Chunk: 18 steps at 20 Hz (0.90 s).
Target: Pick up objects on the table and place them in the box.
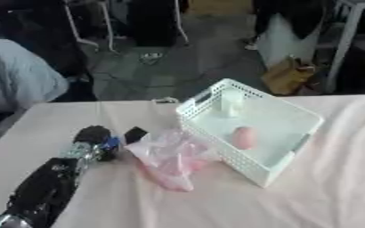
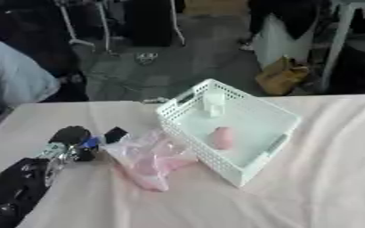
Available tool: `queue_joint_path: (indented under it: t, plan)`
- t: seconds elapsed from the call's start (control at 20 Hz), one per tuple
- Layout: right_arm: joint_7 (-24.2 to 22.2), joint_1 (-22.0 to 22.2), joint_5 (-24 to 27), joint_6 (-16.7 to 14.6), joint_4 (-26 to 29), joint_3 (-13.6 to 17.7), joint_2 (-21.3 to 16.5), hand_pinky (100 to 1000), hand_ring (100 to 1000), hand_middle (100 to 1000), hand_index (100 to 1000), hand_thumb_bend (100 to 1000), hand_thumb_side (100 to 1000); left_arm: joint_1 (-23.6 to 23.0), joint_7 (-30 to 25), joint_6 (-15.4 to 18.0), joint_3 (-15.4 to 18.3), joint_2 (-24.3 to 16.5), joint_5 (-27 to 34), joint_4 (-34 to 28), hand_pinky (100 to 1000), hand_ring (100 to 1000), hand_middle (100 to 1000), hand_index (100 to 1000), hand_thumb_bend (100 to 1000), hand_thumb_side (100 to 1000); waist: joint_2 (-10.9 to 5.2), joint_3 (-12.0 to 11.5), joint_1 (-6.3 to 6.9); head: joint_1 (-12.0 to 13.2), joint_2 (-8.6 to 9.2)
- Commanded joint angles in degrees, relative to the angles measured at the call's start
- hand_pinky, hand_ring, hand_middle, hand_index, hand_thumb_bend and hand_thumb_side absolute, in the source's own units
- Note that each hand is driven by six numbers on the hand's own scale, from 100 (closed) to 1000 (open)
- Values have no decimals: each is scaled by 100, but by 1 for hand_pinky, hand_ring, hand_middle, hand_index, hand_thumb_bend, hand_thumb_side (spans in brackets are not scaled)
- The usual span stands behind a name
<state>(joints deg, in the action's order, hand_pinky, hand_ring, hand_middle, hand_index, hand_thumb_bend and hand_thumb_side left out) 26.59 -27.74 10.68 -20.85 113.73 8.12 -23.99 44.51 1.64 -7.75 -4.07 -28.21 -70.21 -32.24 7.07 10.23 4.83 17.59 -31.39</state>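
Note:
A crumpled pink see-through plastic bag (image 1: 170,161) lies on the pale tablecloth, just left of a white lattice box (image 1: 283,156). Inside the box rest a pink rounded object (image 1: 244,137) and a small white object (image 1: 231,102) near its far corner. My left arm comes in from the lower left, and my left hand (image 1: 98,141) sits at the bag's left edge, touching or nearly touching it. Blur hides whether the hand holds the bag. My right hand shows in neither view.
The table's far edge (image 1: 100,102) runs just behind the box. Beyond it are chair legs, a brown bag (image 1: 287,75) on the floor and a person's grey sleeve (image 1: 18,80) at far left. Bare cloth (image 1: 341,187) stretches right of the box.

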Motion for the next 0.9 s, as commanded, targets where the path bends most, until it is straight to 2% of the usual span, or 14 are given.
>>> queue_joint_path:
  t: [0.05, 0.4, 0.9]
  plan:
    - [36, -98, 52, 10, 86, 48, -97, 840, 902, 783, 784, 100, 753, 101, 37, 54, 7, -165, -219, -44, 100, 100, 100, 138, 113, 497, 1, 3, 20, -8, 10]
    - [52, -43, 38, 39, 86, 50, -133, 840, 902, 783, 784, 100, 750, 201, -287, 273, -81, -292, -421, -219, 100, 100, 100, 130, 100, 499, -76, -38, 44, -73, -69]
    - [65, 54, 47, 104, 86, 29, -194, 840, 902, 782, 785, 100, 747, 416, -968, 218, -389, -764, 48, -1286, 100, 100, 100, 127, 100, 506, -256, -104, 109, -380, -175]
